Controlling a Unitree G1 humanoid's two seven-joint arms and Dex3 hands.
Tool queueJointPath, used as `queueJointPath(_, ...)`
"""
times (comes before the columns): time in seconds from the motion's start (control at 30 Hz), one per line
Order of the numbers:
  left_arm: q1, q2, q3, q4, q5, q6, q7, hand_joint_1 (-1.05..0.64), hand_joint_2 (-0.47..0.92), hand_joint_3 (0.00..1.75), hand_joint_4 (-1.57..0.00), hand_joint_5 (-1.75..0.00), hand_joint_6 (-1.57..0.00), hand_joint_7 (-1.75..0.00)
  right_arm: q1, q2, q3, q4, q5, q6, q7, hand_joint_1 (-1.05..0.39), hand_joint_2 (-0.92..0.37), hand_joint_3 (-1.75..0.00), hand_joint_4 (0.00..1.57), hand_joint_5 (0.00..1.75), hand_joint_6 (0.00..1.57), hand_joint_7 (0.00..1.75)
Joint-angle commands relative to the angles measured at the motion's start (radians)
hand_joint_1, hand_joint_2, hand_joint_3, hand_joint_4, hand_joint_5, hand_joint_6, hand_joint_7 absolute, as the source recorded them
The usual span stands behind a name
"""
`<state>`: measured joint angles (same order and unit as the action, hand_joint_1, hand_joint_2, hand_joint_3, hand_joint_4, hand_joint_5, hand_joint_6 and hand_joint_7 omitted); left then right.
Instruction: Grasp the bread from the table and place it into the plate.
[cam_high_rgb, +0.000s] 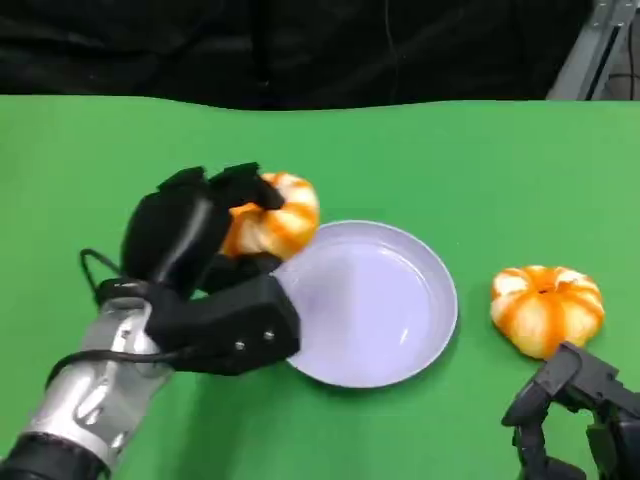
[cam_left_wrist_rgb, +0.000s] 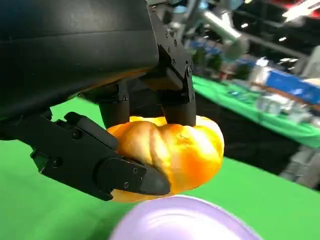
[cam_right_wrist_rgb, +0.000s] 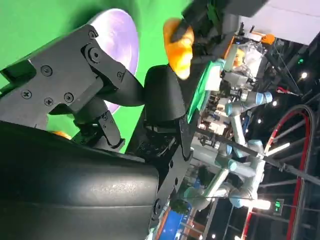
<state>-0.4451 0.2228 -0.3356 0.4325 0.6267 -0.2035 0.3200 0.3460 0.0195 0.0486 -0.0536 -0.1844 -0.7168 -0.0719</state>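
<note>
Bread held in left hand, just at plate rim. Early release risked landing on desk. Right hand idle, closure unclear.

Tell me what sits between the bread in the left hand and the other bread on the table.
The lavender plate lies between the held bread and the loose bread, as the head view shows; bare green table fills the rest.
</note>
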Motion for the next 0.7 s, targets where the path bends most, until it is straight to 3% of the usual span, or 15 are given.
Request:
queueJointPath(0.03, -0.014, 0.004, -0.030, -0.020, 0.043, 0.003, -0.012, 0.04, 0.79, 0.42, -0.66, -1.58, -0.82, -1.11, 0.002, -0.001, -0.003, -0.003, 0.009, -0.003, -0.008, -0.13, -0.47, -1.28, 0.85, 1.75, 0.76, 1.51)
queueJointPath(0.47, -0.027, -0.035, -0.057, -0.006, 0.060, 0.009, -0.035, 0.03, 0.77, 0.44, -0.65, -1.59, -0.84, -1.08, 0.006, 0.003, -0.003, -0.008, 0.003, 0.007, -0.011, -0.13, -0.47, -1.29, 0.84, 1.75, 0.75, 1.52)
queueJointPath(0.57, -0.068, -0.085, -0.112, 0.067, 0.069, -0.005, -0.056, -0.02, 0.85, 0.24, -0.60, -1.69, -0.74, -1.28, 0.013, 0.007, 0.000, -0.017, 0.000, 0.023, -0.013, -0.13, -0.47, -1.28, 0.85, 1.75, 0.76, 1.52)
queueJointPath(0.6, -0.083, -0.100, -0.121, 0.099, 0.063, -0.009, -0.062, -0.07, 0.89, 0.15, -0.57, -1.71, -0.73, -1.18, 0.013, 0.008, 0.000, -0.018, -0.001, 0.022, -0.014, -0.13, -0.48, -1.27, 0.84, 1.75, 0.75, 1.51)
queueJointPath(0.7, -0.106, -0.116, -0.131, 0.147, 0.055, -0.021, -0.064, -0.10, 0.92, 0.08, -0.54, -1.73, -0.75, -1.10, 0.013, 0.009, 0.000, -0.019, -0.002, 0.023, -0.014, -0.12, -0.49, -1.26, 0.83, 1.75, 0.75, 1.51)
